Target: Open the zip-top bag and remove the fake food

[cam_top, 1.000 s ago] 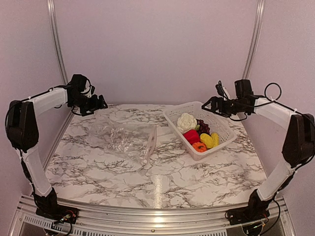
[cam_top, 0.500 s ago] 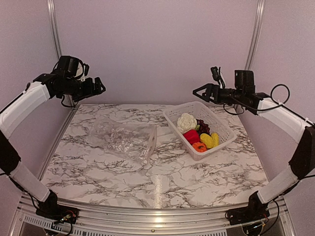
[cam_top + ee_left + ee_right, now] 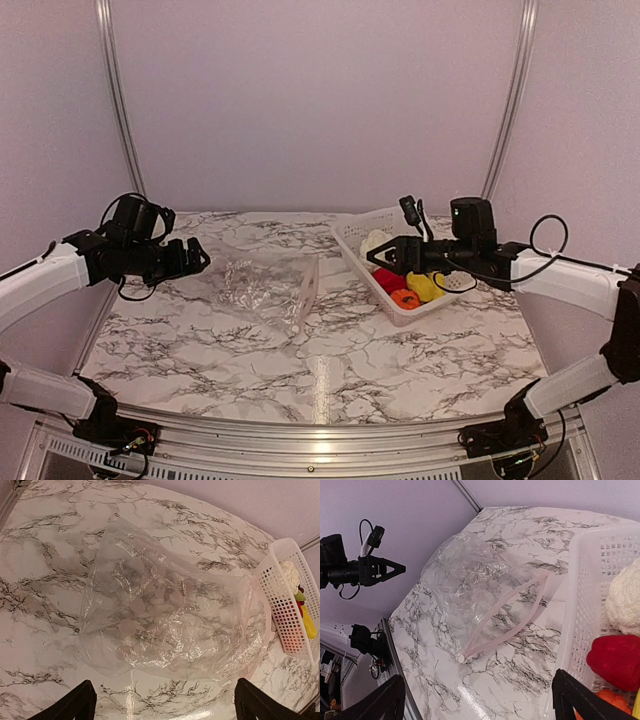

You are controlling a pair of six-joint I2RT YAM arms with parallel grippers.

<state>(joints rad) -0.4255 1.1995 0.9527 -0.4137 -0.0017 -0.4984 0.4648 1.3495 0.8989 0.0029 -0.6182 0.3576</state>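
**Fingers wide on both arms, nothing held**

Spread wide and gripping nothing: left fingers (image 3: 75,706) and right fingers (image 3: 380,702), both hanging above the table (image 3: 350,370).

Flat on the table at 10 o'clock from its middle: the clear bag (image 3: 250,285), with the zip strip (image 3: 308,290) along its 3 o'clock edge. Mouth parted into a slack loop in the right wrist view. Seemingly nothing coloured inside.

Toy food (image 3: 615,661) piled in the white basket (image 3: 282,605) at 2 o'clock, just beside the strip end of the bag.

Probably little left to do beyond checking the bag for leftovers. For that check:
- Come in low from 9 o'clock with the left fingers.
- Pinch only the closed edge opposite the strip.
- Lift slowly to avoid slipping off the thin film.
- Keep the right fingers off the basket rim.

Left fingers at 9 o'clock of the bag, near but apart. Right fingers at 3 o'clock of it, over the basket, apart from the strip.
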